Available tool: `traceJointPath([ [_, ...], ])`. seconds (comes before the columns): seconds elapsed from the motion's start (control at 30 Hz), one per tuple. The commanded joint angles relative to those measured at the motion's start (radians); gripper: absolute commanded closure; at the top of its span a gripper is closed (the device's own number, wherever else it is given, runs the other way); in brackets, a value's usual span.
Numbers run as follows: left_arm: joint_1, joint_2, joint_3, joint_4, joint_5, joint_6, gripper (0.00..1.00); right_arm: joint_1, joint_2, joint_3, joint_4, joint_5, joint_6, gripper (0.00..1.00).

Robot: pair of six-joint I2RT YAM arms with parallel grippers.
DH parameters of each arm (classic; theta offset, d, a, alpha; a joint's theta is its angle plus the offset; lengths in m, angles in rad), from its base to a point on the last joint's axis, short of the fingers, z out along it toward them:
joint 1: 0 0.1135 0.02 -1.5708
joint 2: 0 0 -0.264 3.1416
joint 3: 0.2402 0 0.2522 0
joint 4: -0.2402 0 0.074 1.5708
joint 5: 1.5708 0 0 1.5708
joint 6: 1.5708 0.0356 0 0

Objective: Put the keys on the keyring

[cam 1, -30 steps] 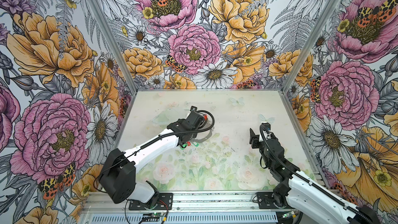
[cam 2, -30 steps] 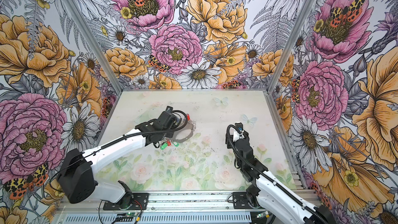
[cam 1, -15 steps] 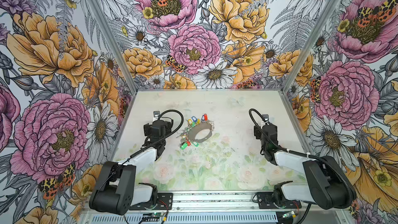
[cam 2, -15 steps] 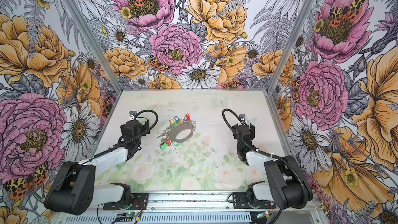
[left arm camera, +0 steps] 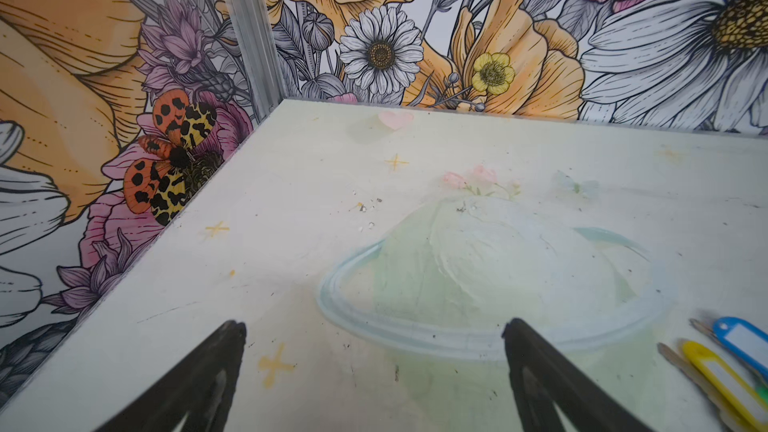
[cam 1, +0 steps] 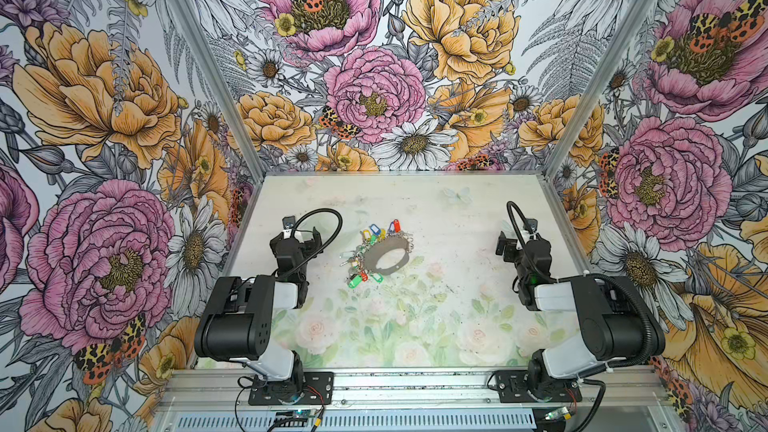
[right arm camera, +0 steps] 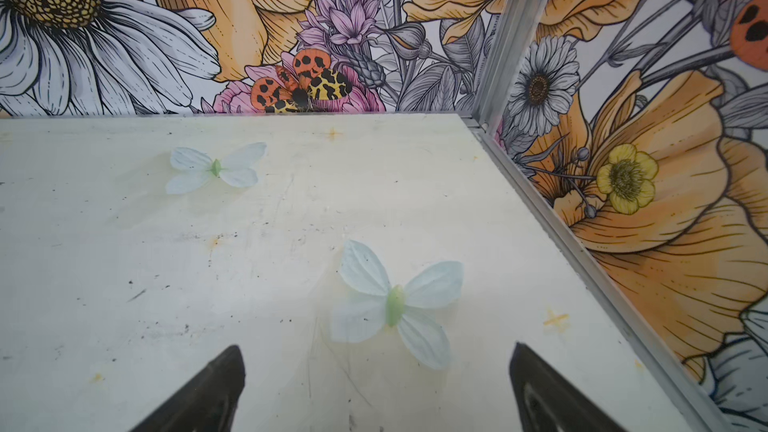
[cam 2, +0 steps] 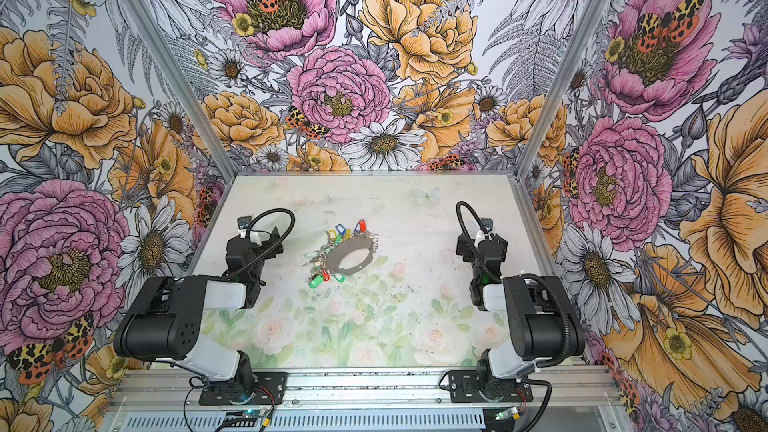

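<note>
keyring, frame centre: stiff flat metal, grip plate rim | red-tagged key: seemingly attached | left tool, right tool: spread apart, empty

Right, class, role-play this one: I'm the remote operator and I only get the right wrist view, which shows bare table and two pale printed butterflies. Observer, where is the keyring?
Observer: The keyring lies flat mid-table between the two arms, seen in both top views. Nothing touches it.
Operator: Is the left end effector carrying anything?
Observer: No. The left end effector is open and empty above bare table.
Operator: Can you see a red tag anywhere?
Observer: Yes, a red tag sits at the keyring's far edge. Whether it is hooked on is too small to tell.
</note>
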Motion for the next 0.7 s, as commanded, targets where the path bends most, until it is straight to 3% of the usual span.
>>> traceJointPath([
  [0.0,-0.008,-0.002,-0.013,0.068,0.011,-0.019,0.01,-0.002,-0.002,0.017,0.026,0.014,0.034,0.0],
  [0.17,-0.008,-0.002,-0.012,0.067,0.011,-0.018,0.01,-0.002,0.0,0.016,0.036,0.012,0.031,0.01],
  [0.27,-0.01,-0.002,-0.012,0.067,0.011,-0.017,0.01,-0.002,0.0,0.036,-0.006,-0.075,0.0,0.01],
  [0.37,-0.01,-0.002,-0.012,0.068,0.01,-0.017,0.01,-0.002,0.0,0.031,0.001,-0.089,-0.007,0.01],
  [0.67,-0.01,-0.002,-0.012,0.066,0.01,-0.017,0.01,-0.006,0.002,0.032,0.004,-0.062,0.009,0.01],
])
